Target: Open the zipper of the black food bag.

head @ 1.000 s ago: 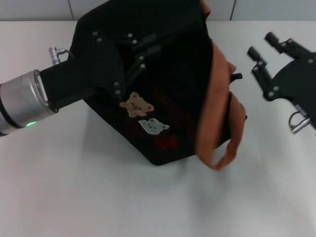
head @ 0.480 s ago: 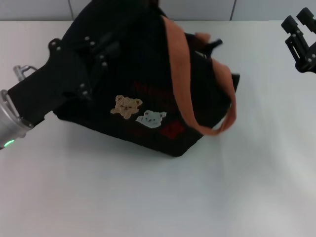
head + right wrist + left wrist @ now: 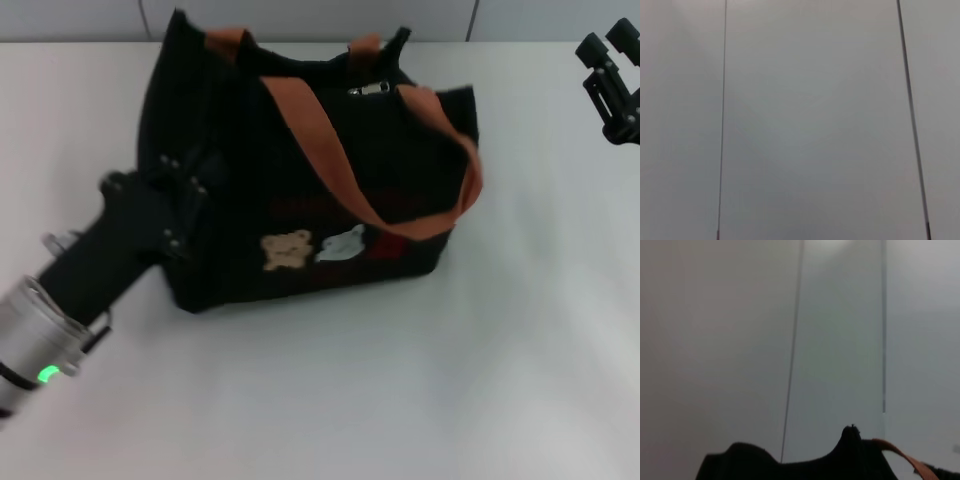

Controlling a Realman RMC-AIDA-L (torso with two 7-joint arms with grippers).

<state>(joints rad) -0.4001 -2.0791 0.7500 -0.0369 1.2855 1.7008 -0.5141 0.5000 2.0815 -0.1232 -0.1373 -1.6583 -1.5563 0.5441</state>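
My left gripper (image 3: pixel 175 215) holds the bag's (image 3: pixel 300 170) left side above the table (image 3: pixel 400 400), nearly closed. The right gripper (image 3: pixel 610 75) hangs released, well apart. The strap (image 3: pixel 330 150) may snag near the zipper (image 3: pixel 372 88).

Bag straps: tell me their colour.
The straps are orange-brown, clearest in the head view.
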